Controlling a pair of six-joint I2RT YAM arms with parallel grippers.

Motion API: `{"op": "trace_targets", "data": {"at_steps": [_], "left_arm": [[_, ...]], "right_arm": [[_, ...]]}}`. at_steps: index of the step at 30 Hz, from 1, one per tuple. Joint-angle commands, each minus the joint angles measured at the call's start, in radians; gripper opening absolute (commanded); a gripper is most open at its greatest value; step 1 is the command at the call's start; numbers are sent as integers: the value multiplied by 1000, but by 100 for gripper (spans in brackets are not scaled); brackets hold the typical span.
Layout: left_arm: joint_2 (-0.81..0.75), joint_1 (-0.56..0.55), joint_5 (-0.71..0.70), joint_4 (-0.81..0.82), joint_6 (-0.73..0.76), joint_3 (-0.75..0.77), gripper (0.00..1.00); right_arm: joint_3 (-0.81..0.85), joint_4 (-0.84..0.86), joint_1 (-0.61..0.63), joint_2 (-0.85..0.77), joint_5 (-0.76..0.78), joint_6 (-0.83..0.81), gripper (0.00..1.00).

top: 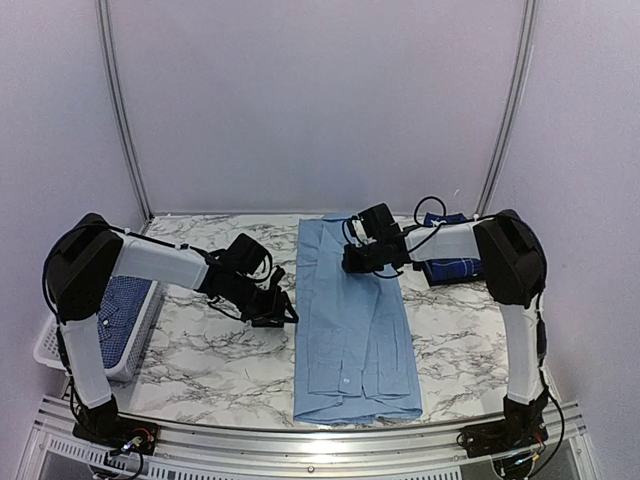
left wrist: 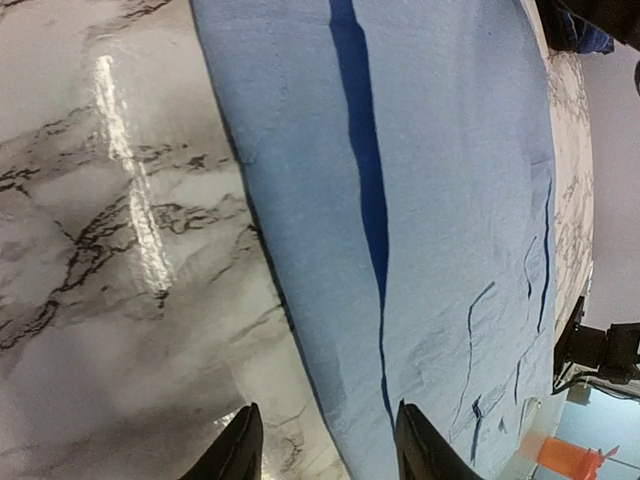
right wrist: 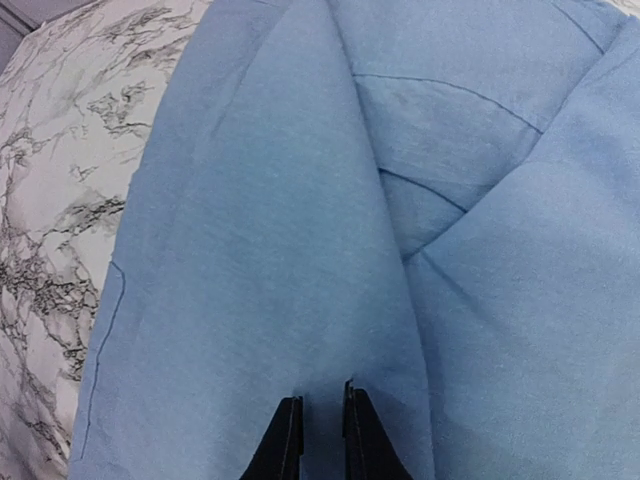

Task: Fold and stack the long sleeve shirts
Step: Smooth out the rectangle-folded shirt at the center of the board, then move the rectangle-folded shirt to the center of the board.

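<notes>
From above, we see the light blue shirt [top: 355, 340] lying mid-counter as a long strip running near to far, sleeves folded in. The left pincer [top: 280, 315] sits at its left edge and the right pincer [top: 362, 265] on its far half. We judge they are set to double the strip over. A checked shirt [top: 120, 305] waits in the basket [top: 45, 350] at the left. A navy plaid shirt [top: 455, 268] lies far right on the counter [top: 220, 350].

The left wrist view shows its fingers [left wrist: 245, 450] released and apart, straddling the shirt's edge where cloth meets marble, placed to close on that edge.

The right wrist view shows its fingers [right wrist: 288, 440] clenched nearly together on a pinch of blue cloth. Creases run toward them, so we take it as a grasp about to let go.
</notes>
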Motion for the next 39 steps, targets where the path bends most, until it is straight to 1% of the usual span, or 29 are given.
{"op": "trace_targets", "data": {"at_steps": [1,6,11,16,22,24,28,32,36,39], "left_arm": [[-14,-22,16,34,-3,-4,48],[2,-28,6,33,-19,-10,49],[-8,-28,-17,27,-28,-39,48],[-18,-33,-13,25,-31,-45,46],[-25,-44,-8,18,-32,-44,46],[-15,-46,-18,8,-29,-32,48],[10,-50,-55,-10,-25,4,48],[23,-62,-93,-42,-25,29,45],[25,-78,-144,-65,-19,23,44],[37,-84,-161,-75,-21,24,41]], "right_arm": [[58,-15,-25,45,0,7,13],[104,-71,-26,65,-10,2,13],[87,-124,-22,-56,32,-21,15],[8,-136,0,-198,36,-28,17],[-145,-108,46,-267,31,-11,16],[-194,-77,45,-272,29,6,16],[-247,-49,40,-254,21,17,14],[-271,-51,25,-221,35,29,10],[-315,-24,8,-214,31,44,10],[-324,-17,8,-199,26,45,10]]}}
